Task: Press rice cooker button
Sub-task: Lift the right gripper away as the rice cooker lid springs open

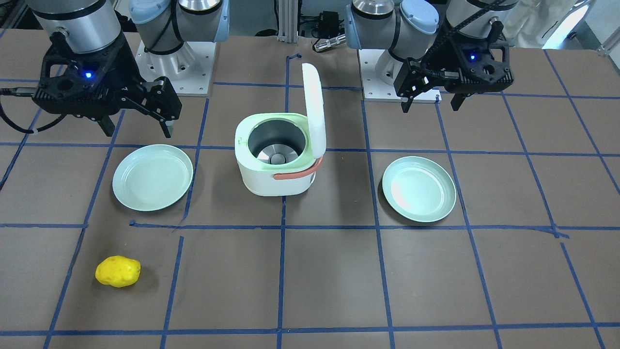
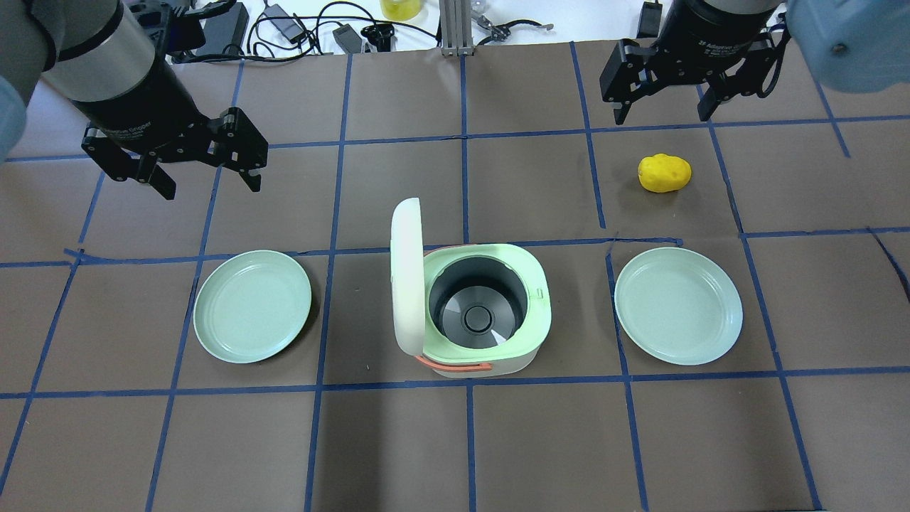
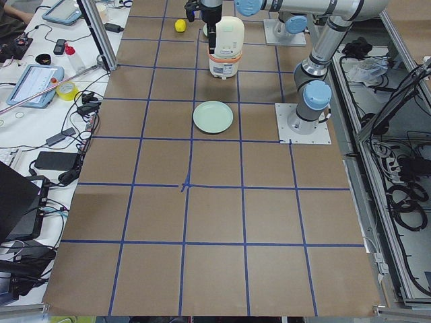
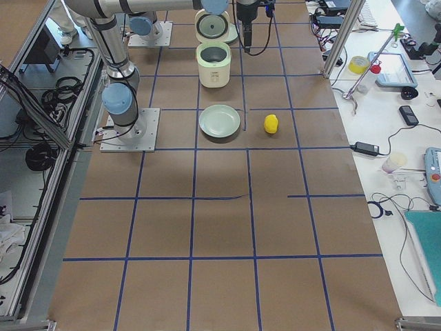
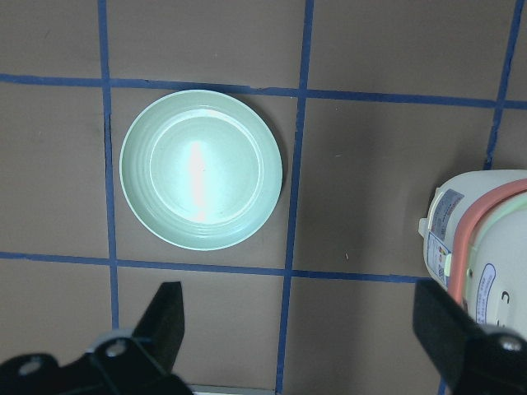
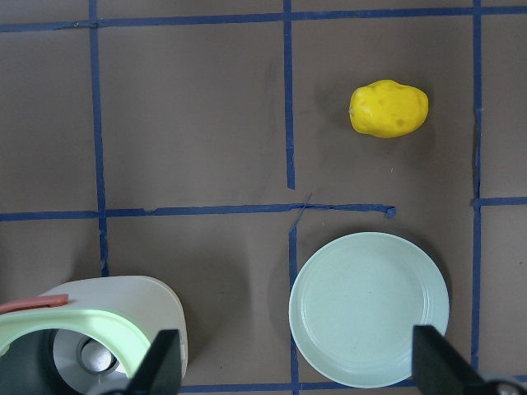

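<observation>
No clear sight of button on rice cooker [image 2: 534, 299]; lid [image 2: 407, 277] upright, cooker cut off in both wrist views. Cooker at table [image 2: 398, 441] centre, between and well apart from left gripper [image 2: 211, 181] and right gripper [image 2: 662, 114], both spread wide, empty.

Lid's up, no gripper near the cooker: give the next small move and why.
Probably bring the right gripper toward the rice cooker, over the small tab on its rim. Both it and the left gripper hover open, clear of it. The lid stands upright, hinged on the left arm's side, leaving the tab side free. Whether that tab is the button, I cannot tell.
</observation>
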You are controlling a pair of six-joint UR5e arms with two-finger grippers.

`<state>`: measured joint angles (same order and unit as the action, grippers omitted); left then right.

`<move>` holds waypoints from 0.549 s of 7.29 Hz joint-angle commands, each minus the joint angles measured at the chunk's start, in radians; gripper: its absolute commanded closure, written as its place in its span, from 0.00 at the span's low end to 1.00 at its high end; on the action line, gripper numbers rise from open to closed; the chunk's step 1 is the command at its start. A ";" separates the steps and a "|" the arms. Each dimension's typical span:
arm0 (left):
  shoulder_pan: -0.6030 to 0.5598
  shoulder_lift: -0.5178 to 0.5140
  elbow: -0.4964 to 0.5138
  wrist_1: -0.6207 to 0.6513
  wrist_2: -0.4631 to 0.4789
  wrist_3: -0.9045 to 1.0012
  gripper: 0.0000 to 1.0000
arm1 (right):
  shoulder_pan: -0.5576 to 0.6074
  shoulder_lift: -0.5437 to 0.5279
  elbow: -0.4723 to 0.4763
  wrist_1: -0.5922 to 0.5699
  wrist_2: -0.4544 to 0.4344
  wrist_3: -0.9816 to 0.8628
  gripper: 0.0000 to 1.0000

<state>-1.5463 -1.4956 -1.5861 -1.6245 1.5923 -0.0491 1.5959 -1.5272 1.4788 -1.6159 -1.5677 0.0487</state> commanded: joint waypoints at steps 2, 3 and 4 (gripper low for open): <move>0.000 0.000 0.000 0.000 0.000 0.000 0.00 | -0.001 -0.002 0.001 0.004 -0.008 0.005 0.00; 0.000 0.000 0.000 0.000 0.000 0.000 0.00 | -0.001 -0.002 0.001 0.005 -0.009 0.005 0.00; 0.000 0.000 0.000 0.000 0.000 0.000 0.00 | -0.001 -0.002 0.000 0.007 -0.009 0.005 0.00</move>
